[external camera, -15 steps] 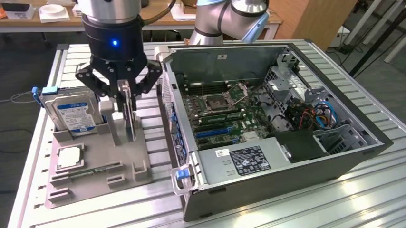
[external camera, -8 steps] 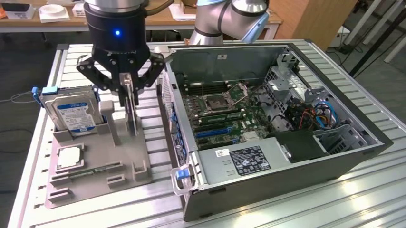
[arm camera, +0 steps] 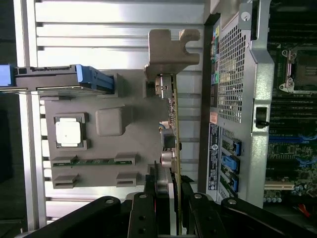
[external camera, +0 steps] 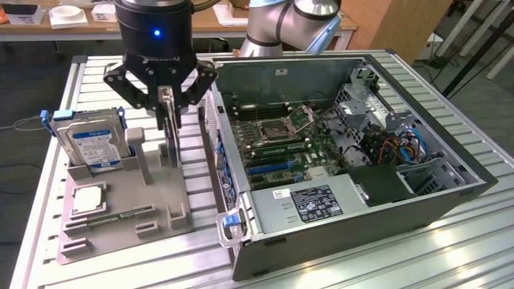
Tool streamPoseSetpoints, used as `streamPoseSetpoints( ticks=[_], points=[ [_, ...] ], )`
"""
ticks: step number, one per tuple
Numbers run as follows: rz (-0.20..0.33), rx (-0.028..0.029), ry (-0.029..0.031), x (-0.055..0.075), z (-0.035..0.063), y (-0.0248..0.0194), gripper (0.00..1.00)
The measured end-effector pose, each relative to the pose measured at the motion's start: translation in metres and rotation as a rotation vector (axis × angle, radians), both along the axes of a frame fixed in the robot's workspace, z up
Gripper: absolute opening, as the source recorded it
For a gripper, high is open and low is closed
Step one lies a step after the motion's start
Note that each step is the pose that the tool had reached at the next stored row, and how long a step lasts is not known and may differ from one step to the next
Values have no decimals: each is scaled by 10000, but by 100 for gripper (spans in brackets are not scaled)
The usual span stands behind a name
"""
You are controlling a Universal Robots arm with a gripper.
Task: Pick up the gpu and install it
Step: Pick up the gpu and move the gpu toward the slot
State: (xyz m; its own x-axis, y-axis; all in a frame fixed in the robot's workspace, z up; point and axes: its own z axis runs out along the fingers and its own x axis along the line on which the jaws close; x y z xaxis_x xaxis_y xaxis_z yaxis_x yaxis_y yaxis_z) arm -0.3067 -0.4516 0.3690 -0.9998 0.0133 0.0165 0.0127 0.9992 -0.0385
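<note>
Beside case wall point(arm camera: 233, 74), end effector point(external camera: 166, 97) clamped on top edge of upright gpu point(external camera: 171, 143), narrow clearance

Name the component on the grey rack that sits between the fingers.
The gpu, the thin card standing on edge; the hard drive, CPU chip and memory stick sit apart.

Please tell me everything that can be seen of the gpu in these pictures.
The gpu is a thin flat card that stands upright on edge and is seen almost edge-on. In the wrist view its board looks dark, with small silvery parts along it. Its lower edge is at the grey holder tray, between the hard drive and the open computer case. The claw is closed on its upper part, one finger on each face.
</note>
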Motion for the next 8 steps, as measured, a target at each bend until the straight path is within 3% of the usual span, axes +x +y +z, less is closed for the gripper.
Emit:
streamPoseSetpoints(
  ticks=[8],
  points=[
    [0, 62, -2, 125, 67, 0, 29]
  ],
)
